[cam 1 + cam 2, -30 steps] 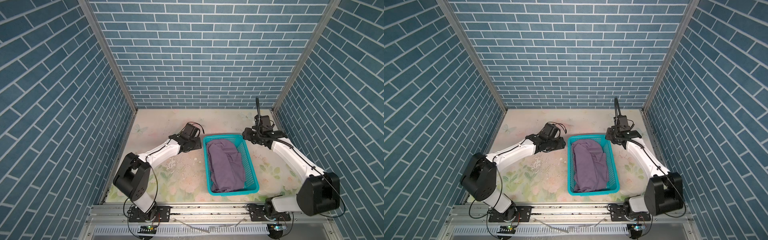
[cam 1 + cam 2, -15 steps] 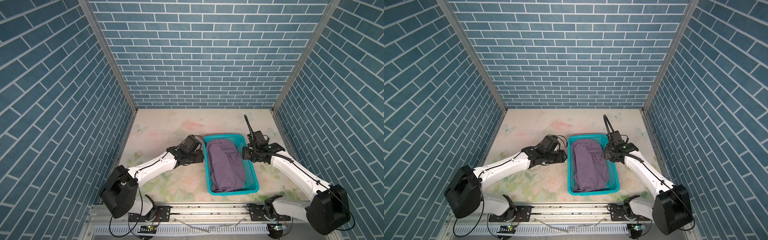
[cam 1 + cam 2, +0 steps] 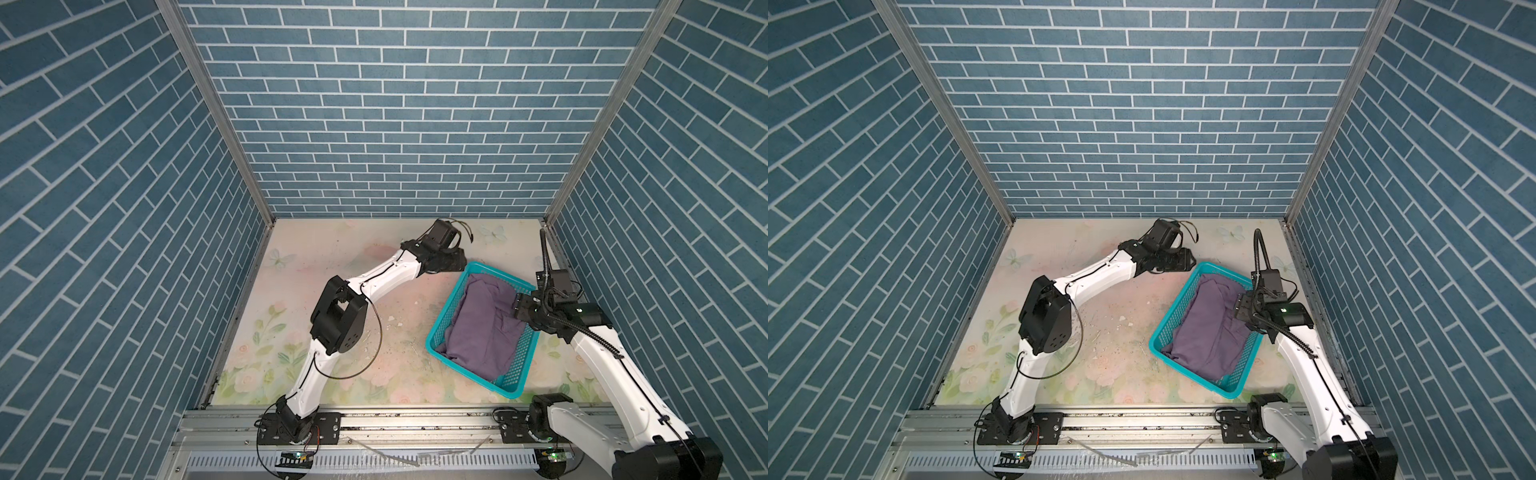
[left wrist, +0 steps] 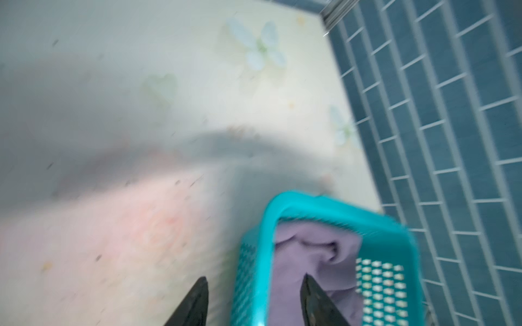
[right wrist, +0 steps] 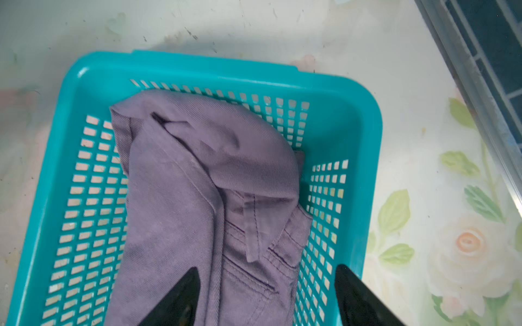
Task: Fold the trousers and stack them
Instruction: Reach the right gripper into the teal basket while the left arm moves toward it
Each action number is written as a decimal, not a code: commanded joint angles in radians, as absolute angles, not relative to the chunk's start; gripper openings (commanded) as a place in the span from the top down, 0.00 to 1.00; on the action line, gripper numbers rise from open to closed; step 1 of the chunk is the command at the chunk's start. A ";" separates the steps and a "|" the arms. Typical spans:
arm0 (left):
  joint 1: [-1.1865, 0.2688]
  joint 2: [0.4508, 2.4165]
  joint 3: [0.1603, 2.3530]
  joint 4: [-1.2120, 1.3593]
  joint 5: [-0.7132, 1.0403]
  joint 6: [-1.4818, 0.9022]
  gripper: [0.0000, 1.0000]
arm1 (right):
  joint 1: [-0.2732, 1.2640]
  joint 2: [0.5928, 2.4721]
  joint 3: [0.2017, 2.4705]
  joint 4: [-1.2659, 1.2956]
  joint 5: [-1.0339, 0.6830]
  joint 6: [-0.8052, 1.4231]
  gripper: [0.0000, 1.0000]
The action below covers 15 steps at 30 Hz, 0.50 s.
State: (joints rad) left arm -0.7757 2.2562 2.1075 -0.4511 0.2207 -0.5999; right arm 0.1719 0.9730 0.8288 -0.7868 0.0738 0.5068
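The mauve trousers (image 3: 482,328) lie bunched in a teal perforated basket (image 3: 448,306) that sits askew at the right in both top views. My left gripper (image 3: 457,266) is at the basket's far left corner. In the left wrist view it (image 4: 254,278) is open and straddles the basket rim (image 4: 268,225), one finger over the table, the other over the trousers (image 4: 296,259). My right gripper (image 3: 520,309) is at the basket's right side. In the right wrist view it (image 5: 267,268) is open, one finger over the trousers (image 5: 197,183), the other outside the rim (image 5: 370,169).
The floral tabletop (image 3: 332,270) carries scuffs and crumbs left of the basket. The right wall's metal frame (image 5: 480,70) runs close beside the basket. Blue brick walls enclose three sides, and an aluminium rail (image 3: 415,419) runs along the front.
The basket has turned askew and shifted right. My left gripper has moved back and right to the basket's far corner. The right gripper's jaws have spread wider over the right side.
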 commanded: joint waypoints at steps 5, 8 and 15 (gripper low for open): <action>-0.744 2.068 2.081 -0.671 0.131 -0.435 0.42 | 0.175 1.036 0.778 -0.680 -0.194 0.557 0.43; -0.721 1.846 1.774 -0.613 0.054 -0.431 0.41 | 0.271 1.136 0.805 -0.611 -0.210 0.546 0.47; -0.633 1.380 1.193 -0.601 -0.061 -0.558 0.38 | 0.431 1.407 0.883 -0.443 -0.255 0.624 0.51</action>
State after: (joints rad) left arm -0.6621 1.4773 1.3170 -0.5747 0.0025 -0.5056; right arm 0.4274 1.3468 0.8398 -0.5392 -0.2077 0.5541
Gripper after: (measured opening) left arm 0.618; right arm 0.494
